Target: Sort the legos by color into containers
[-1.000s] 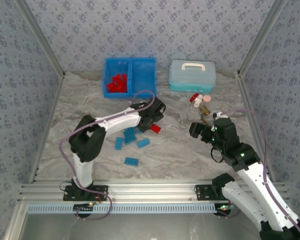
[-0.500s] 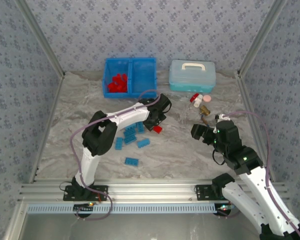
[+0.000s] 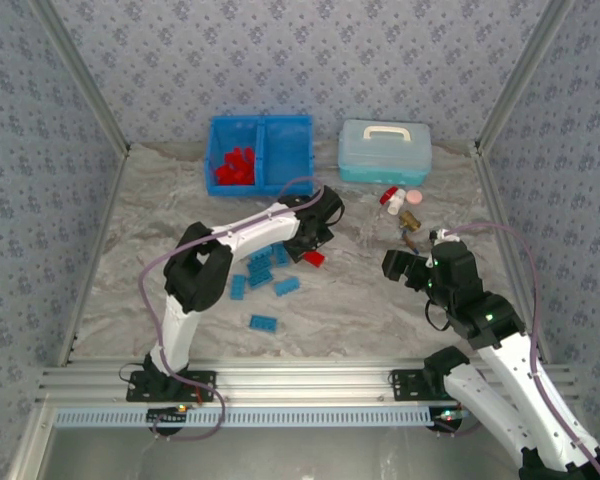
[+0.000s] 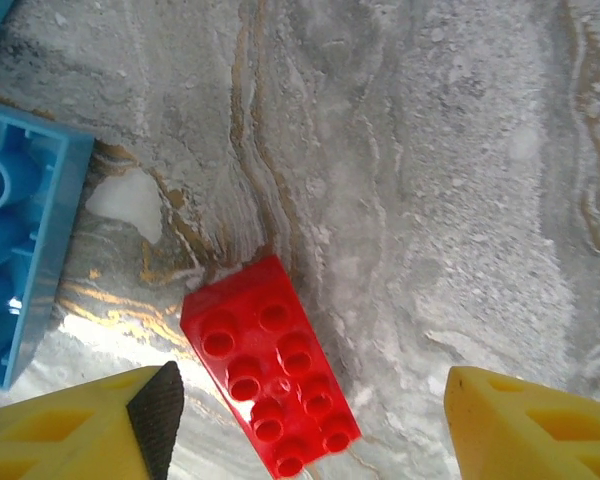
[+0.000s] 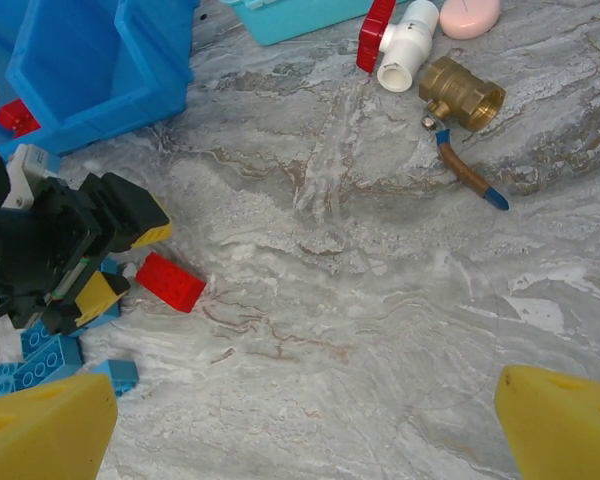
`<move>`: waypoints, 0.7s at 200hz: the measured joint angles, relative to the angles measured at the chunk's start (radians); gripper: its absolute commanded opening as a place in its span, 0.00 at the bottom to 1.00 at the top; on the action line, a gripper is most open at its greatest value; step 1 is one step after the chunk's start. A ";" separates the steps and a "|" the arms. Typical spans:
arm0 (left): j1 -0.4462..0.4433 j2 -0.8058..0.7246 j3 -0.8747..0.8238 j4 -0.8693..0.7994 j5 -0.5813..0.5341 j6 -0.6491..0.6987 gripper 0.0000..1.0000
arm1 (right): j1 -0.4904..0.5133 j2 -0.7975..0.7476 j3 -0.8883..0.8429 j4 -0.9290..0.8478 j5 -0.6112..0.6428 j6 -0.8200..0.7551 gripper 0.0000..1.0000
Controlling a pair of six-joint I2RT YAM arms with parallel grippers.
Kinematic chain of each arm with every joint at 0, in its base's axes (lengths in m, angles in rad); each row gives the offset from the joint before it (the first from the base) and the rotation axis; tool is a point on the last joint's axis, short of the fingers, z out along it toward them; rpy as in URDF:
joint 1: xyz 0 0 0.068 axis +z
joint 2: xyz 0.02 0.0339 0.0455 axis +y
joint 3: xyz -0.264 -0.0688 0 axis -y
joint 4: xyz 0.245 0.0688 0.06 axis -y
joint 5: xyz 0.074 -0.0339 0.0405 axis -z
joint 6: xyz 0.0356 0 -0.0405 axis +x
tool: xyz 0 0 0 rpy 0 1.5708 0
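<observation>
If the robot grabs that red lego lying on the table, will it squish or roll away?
Probably neither. The red lego looks like hard moulded plastic, so it should stay stiff. It is boxy and lies flat on the table, so it would likely slide, not roll. Its shiny surface might be slightly slippery.

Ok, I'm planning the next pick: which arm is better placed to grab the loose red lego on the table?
Left. The left end effector hangs right above the red lego, jaws open either side of it. The right end effector, also open, sits off to the side across bare table.
</observation>
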 measured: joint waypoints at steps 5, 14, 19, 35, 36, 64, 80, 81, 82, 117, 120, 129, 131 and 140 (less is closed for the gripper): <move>-0.003 -0.009 -0.005 0.002 0.000 -0.007 0.75 | 0.000 0.000 0.000 0.000 0.000 0.000 1.00; -0.013 -0.028 -0.019 0.006 0.001 -0.018 0.76 | 0.000 0.000 0.000 0.000 0.000 0.000 1.00; -0.018 -0.036 -0.026 0.009 0.001 -0.026 0.76 | 0.000 0.000 0.000 0.000 0.000 0.000 1.00; -0.028 -0.044 -0.034 0.021 0.008 -0.051 0.78 | 0.000 -0.003 0.000 0.000 0.000 0.000 1.00; -0.029 -0.044 -0.034 0.023 0.009 -0.054 0.78 | 0.000 -0.003 0.000 0.000 0.000 0.000 1.00; -0.023 -0.018 -0.039 0.050 0.048 -0.089 0.76 | 0.000 -0.015 0.000 -0.013 0.000 0.000 1.00; -0.018 0.012 -0.039 0.059 0.062 -0.106 0.71 | 0.000 -0.027 0.000 -0.024 0.004 -0.004 1.00; -0.017 0.014 -0.039 0.058 0.063 -0.108 0.71 | 0.000 -0.028 0.000 -0.024 0.005 -0.003 1.00; -0.016 0.018 -0.039 0.058 0.064 -0.107 0.70 | 0.000 -0.029 0.000 -0.025 0.005 -0.004 1.00; -0.014 0.068 -0.028 0.032 0.068 -0.119 0.57 | 0.000 -0.049 0.000 -0.034 0.015 -0.008 1.00; -0.014 0.068 -0.024 0.029 0.068 -0.124 0.56 | 0.000 -0.049 0.000 -0.034 0.015 -0.008 1.00; -0.014 0.071 -0.014 0.021 0.068 -0.119 0.50 | 0.000 -0.049 0.000 -0.034 0.018 -0.008 1.00; -0.014 0.072 -0.013 0.019 0.068 -0.119 0.49 | 0.000 -0.049 0.000 -0.034 0.018 -0.008 1.00; -0.014 0.075 -0.011 0.014 0.068 -0.121 0.46 | -0.001 -0.049 0.000 -0.034 0.018 -0.008 1.00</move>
